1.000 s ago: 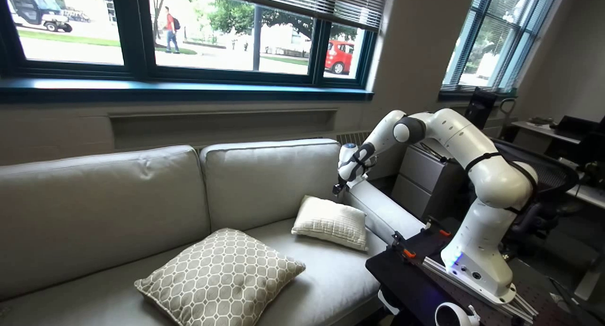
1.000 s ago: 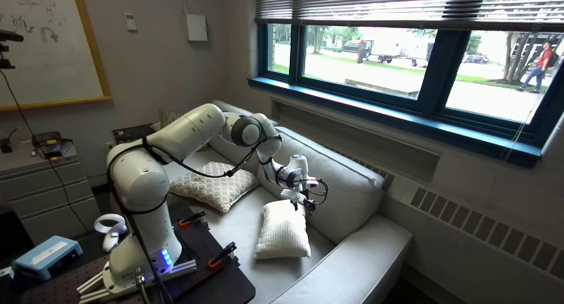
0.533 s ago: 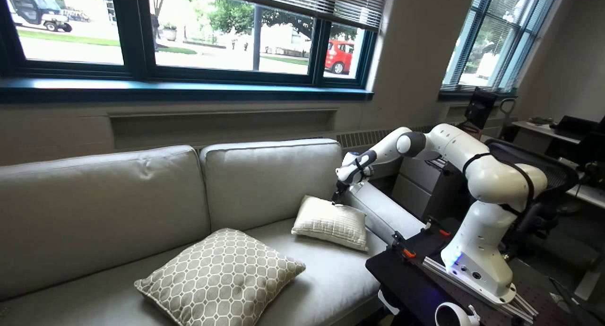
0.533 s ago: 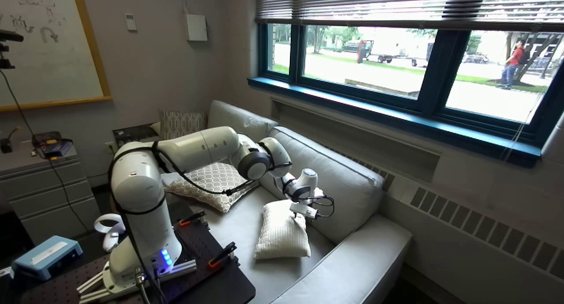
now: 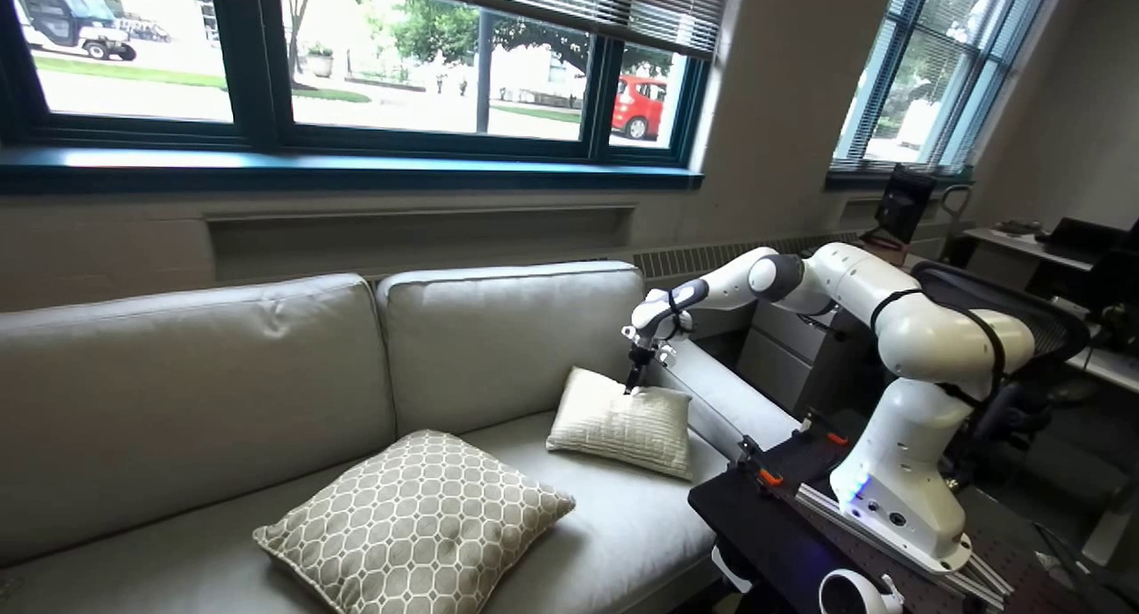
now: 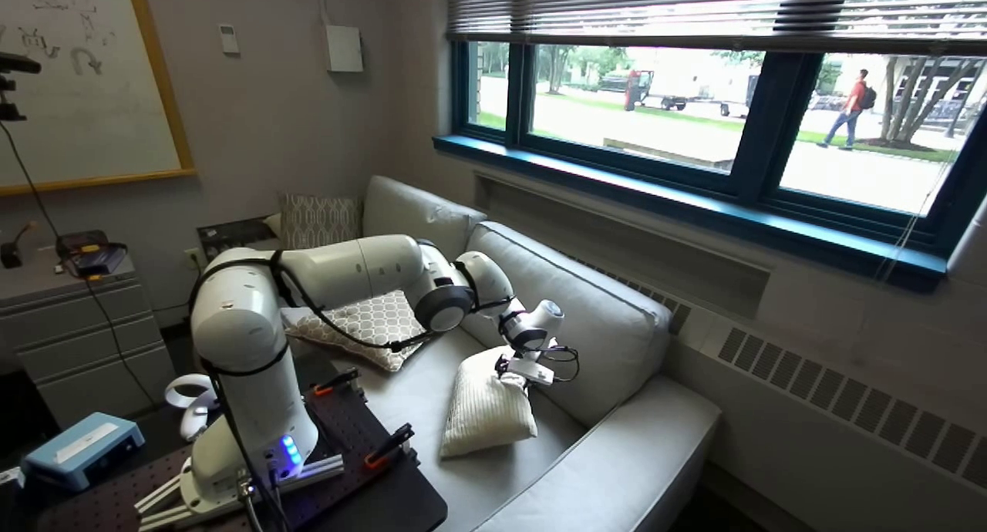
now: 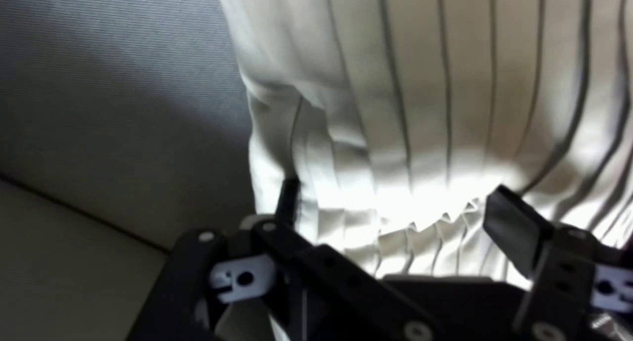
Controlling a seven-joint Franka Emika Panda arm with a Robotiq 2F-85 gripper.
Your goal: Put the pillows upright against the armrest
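Observation:
The smaller white pillow point(image 5: 614, 432) lies slanted on the seat between the back cushion and the armrest point(image 5: 734, 400). It also shows in an exterior view point(image 6: 486, 412) and fills much of the wrist view point(image 7: 445, 84). My gripper point(image 7: 395, 205) is at the pillow's upper rear edge, pointing down. Its fingers point(image 7: 291, 195) stand wide apart, with creased pillow fabric between them; the left one touches the pillow's side. The gripper also shows in both exterior views point(image 5: 634, 378) point(image 6: 509, 372). The larger lattice pillow point(image 5: 427, 516) lies flat on the seat, partly hidden by the arm in an exterior view point(image 6: 362, 324).
The sofa's grey back cushion point(image 5: 516, 347) stands close behind the gripper. The robot's dark table point(image 5: 756, 516) with clamps point(image 6: 389, 447) borders the sofa front. Another patterned cushion point(image 6: 320, 220) stands at the sofa's far end.
My gripper has come down onto the white pillow's upper edge. The white pillow has shifted slightly and its fabric has bunched. The lattice pillow has not moved.

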